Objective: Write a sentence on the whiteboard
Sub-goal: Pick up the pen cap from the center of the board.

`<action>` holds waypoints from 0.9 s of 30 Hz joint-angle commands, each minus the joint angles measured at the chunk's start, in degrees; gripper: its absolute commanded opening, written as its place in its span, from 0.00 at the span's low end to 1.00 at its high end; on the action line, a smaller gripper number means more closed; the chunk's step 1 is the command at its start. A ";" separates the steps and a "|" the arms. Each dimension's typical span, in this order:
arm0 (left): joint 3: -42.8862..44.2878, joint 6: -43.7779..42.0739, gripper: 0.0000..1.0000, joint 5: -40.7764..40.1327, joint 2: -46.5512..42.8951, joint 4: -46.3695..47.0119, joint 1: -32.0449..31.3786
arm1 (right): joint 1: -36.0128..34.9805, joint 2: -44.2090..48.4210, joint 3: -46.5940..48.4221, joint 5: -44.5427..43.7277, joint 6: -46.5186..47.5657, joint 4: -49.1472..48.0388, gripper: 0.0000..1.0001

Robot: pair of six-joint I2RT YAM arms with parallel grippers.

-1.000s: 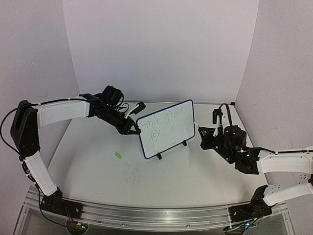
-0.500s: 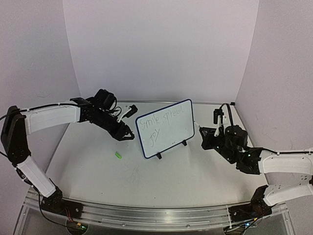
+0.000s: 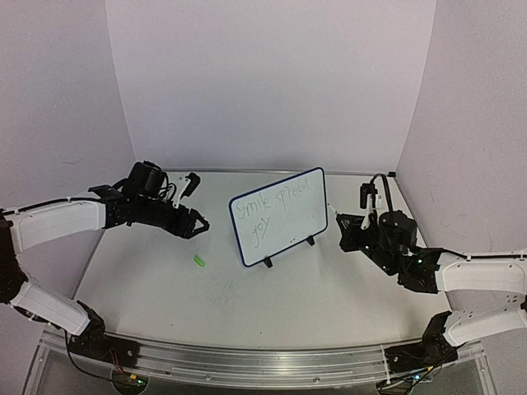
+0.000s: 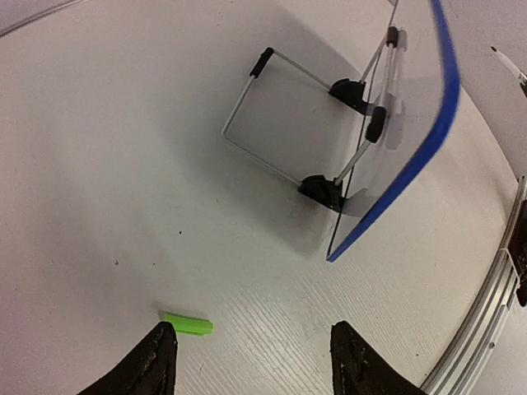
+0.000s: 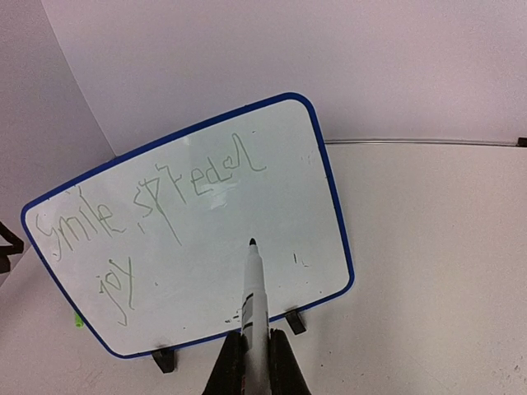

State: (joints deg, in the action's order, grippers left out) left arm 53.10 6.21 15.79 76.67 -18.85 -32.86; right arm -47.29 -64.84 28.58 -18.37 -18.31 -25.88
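Note:
The whiteboard [image 3: 290,222] stands tilted on its two black feet in mid-table, blue-framed. The sentence [image 3: 272,203] runs in thin green letters, "smile spread" above "joy". My left gripper [image 3: 198,224] hovers open to the board's left, apart from it, nothing between its fingers. Its wrist view shows the whiteboard's back and blue edge [image 4: 429,147] with the wire stand, and the left gripper [image 4: 255,355] above bare table. My right gripper [image 5: 255,355] is shut on a white marker [image 5: 256,290], whose tip points at the whiteboard [image 5: 284,177] below the sentence [image 5: 198,177]. The right gripper [image 3: 347,229] sits right of the board.
A small green marker cap [image 3: 198,261] lies on the table left of the board, close to my left finger [image 4: 156,362] and shown as the cap [image 4: 188,323]. White walls close in the back and sides. A metal rail [image 3: 247,362] runs along the near edge.
My left gripper, shut at the board's left edge a second ago, has opened and pulled back to the left and lower. The board and the right arm have stayed put.

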 commanded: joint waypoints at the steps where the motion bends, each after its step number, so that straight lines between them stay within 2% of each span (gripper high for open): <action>1: -2.79 9.51 0.63 -0.89 2.15 8.64 1.18 | 0.00 0.53 0.77 -0.71 -0.88 -0.48 0.00; 15: 6.11 14.49 0.59 1.65 22.24 8.63 2.01 | -0.02 1.08 1.23 0.07 -2.11 1.78 0.00; 27: 8.70 14.94 0.59 0.16 27.37 2.53 2.00 | -0.02 2.01 0.44 -0.79 -2.70 2.79 0.00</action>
State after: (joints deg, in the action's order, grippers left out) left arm 59.29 20.16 16.64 103.42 -13.72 -31.16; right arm -47.29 -63.61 28.60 -18.35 -20.09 -22.96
